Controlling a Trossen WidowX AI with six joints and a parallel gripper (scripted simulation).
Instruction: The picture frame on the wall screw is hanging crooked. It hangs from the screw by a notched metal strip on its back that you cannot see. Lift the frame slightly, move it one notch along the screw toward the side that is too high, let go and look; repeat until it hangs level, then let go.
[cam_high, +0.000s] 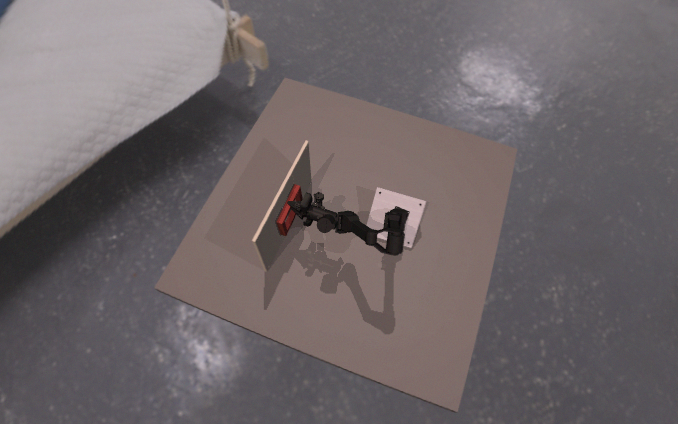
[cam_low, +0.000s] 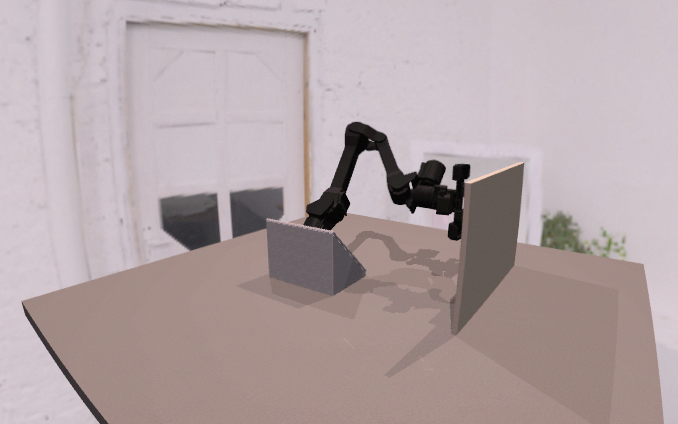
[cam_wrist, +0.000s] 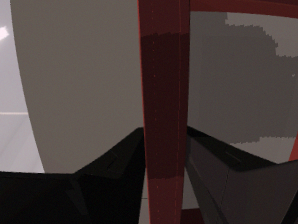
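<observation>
A red picture frame (cam_high: 288, 210) (cam_wrist: 162, 96) hangs on the arm's side of an upright beige wall panel (cam_high: 280, 197) (cam_low: 492, 240) (cam_wrist: 80, 70). In the wrist view its dark red bar runs almost straight up the picture, and a grey picture (cam_wrist: 240, 76) fills its inside. My gripper (cam_high: 298, 206) (cam_wrist: 162, 133) is shut on that bar, one finger on each side. In the exterior view the panel hides the frame, and only the gripper's fingers (cam_low: 457, 202) show at the panel's edge. The screw and the notched strip are hidden.
The arm's base stands on a white plate (cam_high: 415, 210). A grey wedge block (cam_low: 310, 262) stands in front of the base in the exterior view. The brown table (cam_high: 350, 325) (cam_low: 250, 360) bears it all. A white cushion (cam_high: 75, 90) lies beyond the table's corner.
</observation>
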